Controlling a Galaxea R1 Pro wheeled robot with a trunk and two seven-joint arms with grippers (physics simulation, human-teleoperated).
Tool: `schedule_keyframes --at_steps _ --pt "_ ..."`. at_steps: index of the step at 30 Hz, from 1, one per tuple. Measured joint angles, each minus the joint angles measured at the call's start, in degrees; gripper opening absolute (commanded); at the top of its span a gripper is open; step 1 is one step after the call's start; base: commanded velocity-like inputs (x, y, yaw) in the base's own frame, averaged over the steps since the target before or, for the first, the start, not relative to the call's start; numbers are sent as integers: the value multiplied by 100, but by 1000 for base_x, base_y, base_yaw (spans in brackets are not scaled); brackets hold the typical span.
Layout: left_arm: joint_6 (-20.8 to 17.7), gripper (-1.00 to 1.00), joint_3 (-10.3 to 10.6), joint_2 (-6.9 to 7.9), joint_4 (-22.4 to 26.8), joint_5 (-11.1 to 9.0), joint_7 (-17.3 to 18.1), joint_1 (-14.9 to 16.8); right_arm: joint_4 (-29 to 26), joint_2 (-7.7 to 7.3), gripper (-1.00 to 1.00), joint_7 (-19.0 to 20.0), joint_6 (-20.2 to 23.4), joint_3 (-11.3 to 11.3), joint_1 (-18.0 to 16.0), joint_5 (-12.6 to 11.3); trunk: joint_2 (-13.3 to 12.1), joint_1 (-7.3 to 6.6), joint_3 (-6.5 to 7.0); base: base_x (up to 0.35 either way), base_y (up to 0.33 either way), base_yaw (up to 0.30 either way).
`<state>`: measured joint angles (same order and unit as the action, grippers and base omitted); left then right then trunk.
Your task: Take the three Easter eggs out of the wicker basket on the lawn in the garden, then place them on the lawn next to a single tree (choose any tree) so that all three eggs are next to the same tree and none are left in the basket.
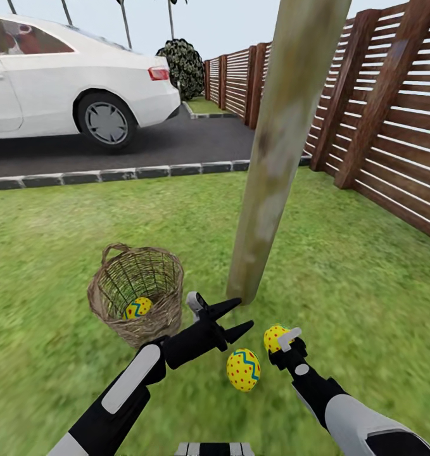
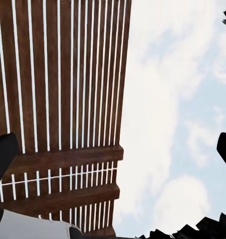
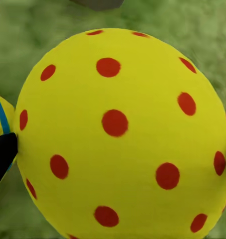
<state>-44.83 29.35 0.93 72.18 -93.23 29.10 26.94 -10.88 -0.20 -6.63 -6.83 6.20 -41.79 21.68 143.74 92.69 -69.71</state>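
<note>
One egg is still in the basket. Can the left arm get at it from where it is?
Probably yes. The left pincer is open and empty beside the basket, whose top is open, with the egg lying uncovered inside. It points away towards the tree, so it must turn back.

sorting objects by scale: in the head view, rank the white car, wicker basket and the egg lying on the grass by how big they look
1. white car, though cut off by the picture's edge
2. wicker basket
3. egg lying on the grass

The car is farthest away, so it is truly largest.
</note>
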Motion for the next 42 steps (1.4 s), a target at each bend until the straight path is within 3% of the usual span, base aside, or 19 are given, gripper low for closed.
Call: schedule_keyframes --at_steps 2,7,22,42 --pt "2 100 0 0 0 0 0 0 7 -3 -100 9 321 -1 0 4 3 5 -44 0 0 0" --pt "0 100 0 0 -8 0 0 0 8 -4 -100 12 462 -14 0 -45 9 18 -155 0 0 0" --pt "5 100 5 -77 -61 -3 -95 1 8 -1 -100 -19 116 -7 0 1 30 57 -488 0 0 0" --pt "7 100 5 -77 -69 -4 -97 1 -27 -4 -100 -46 174 -43 -1 -95 57 108 -931 0 0 0"
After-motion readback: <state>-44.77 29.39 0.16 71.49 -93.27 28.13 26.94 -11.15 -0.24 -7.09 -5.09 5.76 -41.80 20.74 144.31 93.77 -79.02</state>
